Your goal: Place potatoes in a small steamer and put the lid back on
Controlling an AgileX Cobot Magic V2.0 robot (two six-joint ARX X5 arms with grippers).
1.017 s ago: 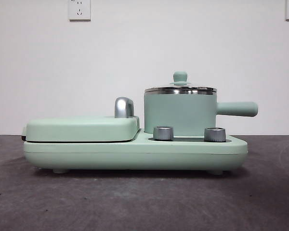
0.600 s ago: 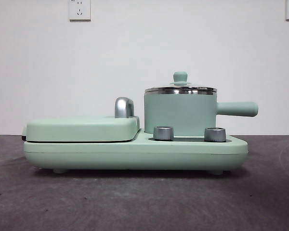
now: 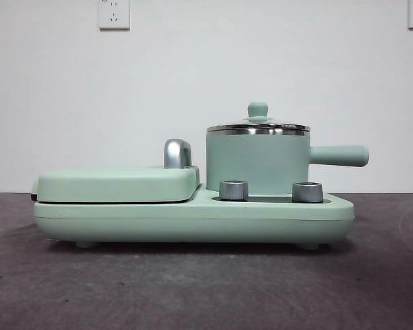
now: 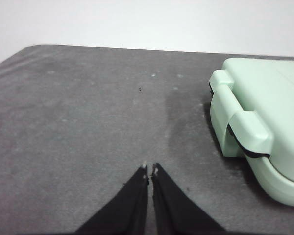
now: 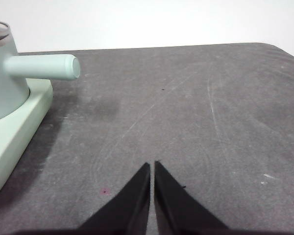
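Observation:
The small steamer (image 3: 257,163), a mint-green pot with a steel rim and a stubby side handle (image 3: 339,156), stands on the right half of a mint-green cooker base (image 3: 193,218). The lid (image 3: 257,126), glass with a green knob, sits on the pot. The pot's handle also shows in the right wrist view (image 5: 41,67). No potato shows in any view. My left gripper (image 4: 150,170) is shut and empty over bare table beside the cooker's griddle end. My right gripper (image 5: 152,165) is shut and empty over bare table, off the handle side.
The flat griddle cover (image 3: 117,184) with a chrome handle (image 3: 177,153) lies closed on the cooker's left half; its hinged end shows in the left wrist view (image 4: 255,122). Two steel knobs (image 3: 234,190) face the front. Wall sockets (image 3: 113,14) are behind. The table is dark grey.

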